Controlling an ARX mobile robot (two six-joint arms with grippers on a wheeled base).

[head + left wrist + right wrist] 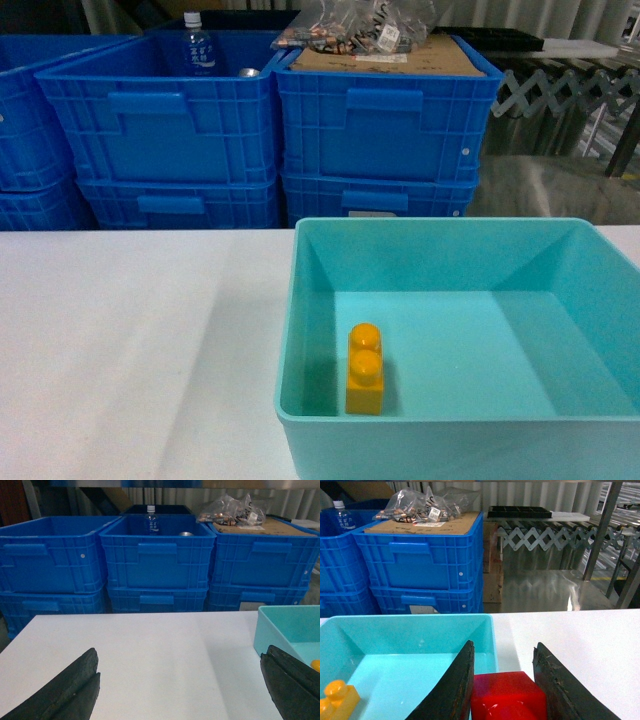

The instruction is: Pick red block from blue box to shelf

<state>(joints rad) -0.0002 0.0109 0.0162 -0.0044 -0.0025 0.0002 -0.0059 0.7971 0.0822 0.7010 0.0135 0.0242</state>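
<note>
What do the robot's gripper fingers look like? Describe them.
Only the fingers show, in the wrist views. The left gripper has dark, matte, rough-textured tapering fingers. The right gripper has matching black wedge-shaped fingers. No cables or markings are visible.

Stacked dark blue crates point(375, 130) behind a white table point(130, 340)

Small glossy red plastic block point(506, 696); smooth, faintly shiny teal plastic tub point(300, 300); matt white tabletop point(130, 340); ribbed dark-blue plastic crates point(380, 130).
</note>
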